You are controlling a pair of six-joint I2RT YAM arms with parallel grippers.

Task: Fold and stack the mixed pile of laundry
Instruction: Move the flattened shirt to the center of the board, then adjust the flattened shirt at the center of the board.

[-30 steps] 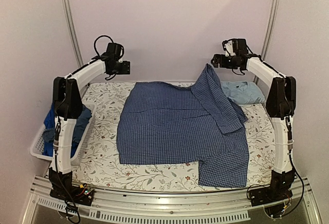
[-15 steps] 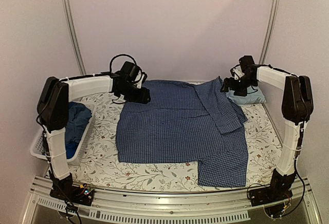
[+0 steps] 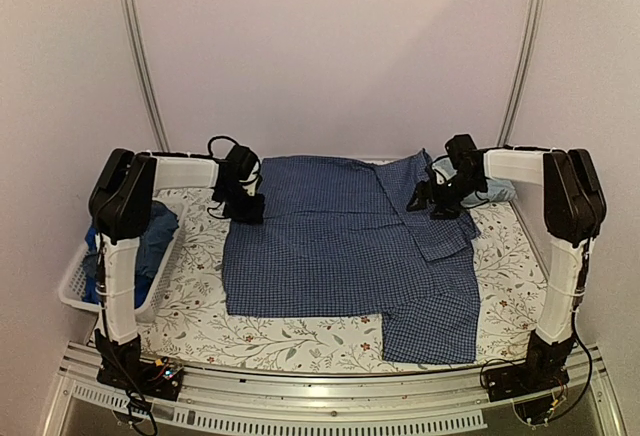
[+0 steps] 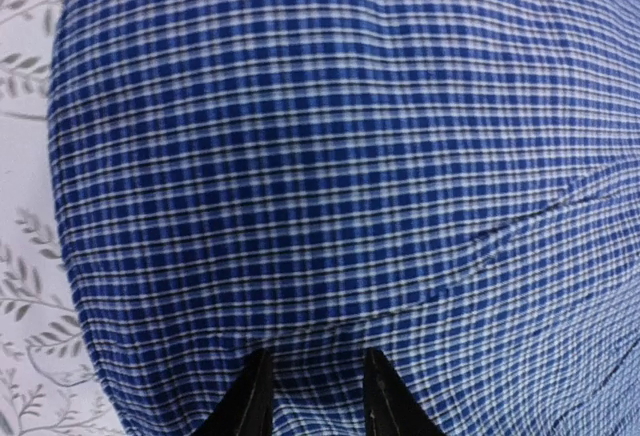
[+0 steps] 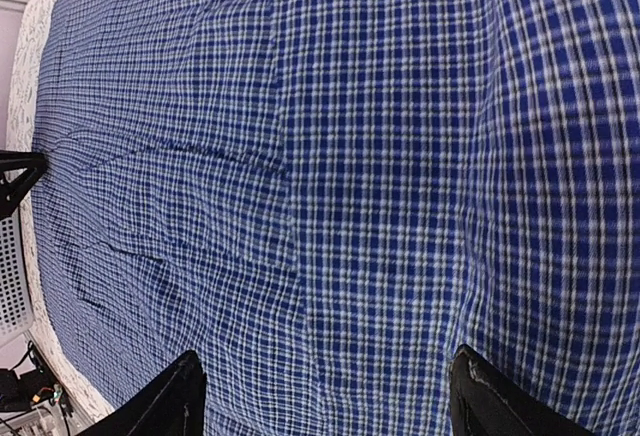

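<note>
Covering floral tbl — checked shirt, pale walls.

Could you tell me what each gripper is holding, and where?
The right gripper holds nothing, open over the checked shirt. The left gripper is at the shirt's far-left edge; grip cannot be told.

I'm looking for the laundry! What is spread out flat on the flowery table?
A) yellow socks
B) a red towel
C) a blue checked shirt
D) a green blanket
C: the blue checked shirt lies spread out across the middle of the flowery table, and nothing red, yellow or green is on it.
</note>
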